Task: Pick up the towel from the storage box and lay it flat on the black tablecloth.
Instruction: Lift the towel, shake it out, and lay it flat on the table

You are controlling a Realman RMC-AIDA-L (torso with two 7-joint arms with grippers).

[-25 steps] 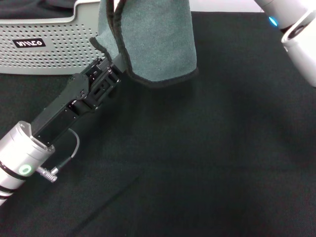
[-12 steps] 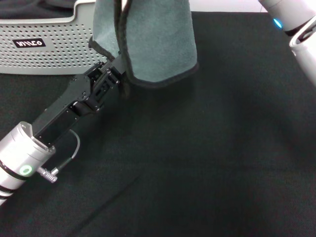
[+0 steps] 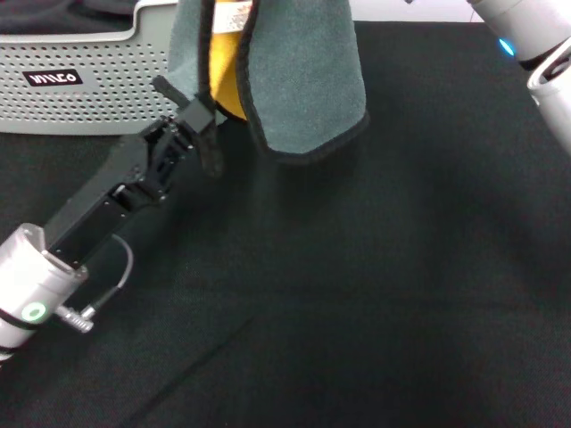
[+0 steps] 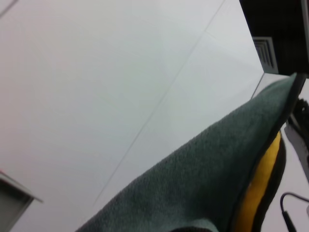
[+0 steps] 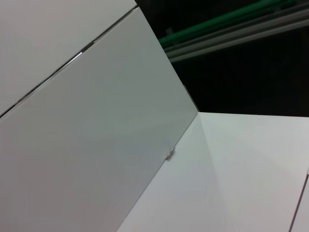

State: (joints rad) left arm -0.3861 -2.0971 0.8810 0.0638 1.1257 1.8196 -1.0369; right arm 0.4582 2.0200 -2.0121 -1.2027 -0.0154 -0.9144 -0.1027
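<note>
The towel [image 3: 303, 80] hangs folded from above the top edge of the head view. Its grey face is outward and a strip of the yellow-orange face shows in the gap. Its lower hem hovers above the black tablecloth [image 3: 357, 285]. My left gripper [image 3: 194, 118] reaches up from the lower left and is shut on the towel's lower left edge, just in front of the storage box [image 3: 89, 85]. The left wrist view shows the towel [image 4: 207, 183] close up, grey with a yellow lining. My right gripper holds the towel's top. My right gripper shows at the right edge of the left wrist view.
The grey perforated storage box stands at the back left on the cloth. White segments of my right arm [image 3: 535, 45] fill the top right corner. The tablecloth stretches bare across the middle, front and right. The right wrist view shows only walls.
My left gripper has closed on the towel's edge. The fold has opened to show the yellow-orange face. The hanging towel has shifted slightly right.
</note>
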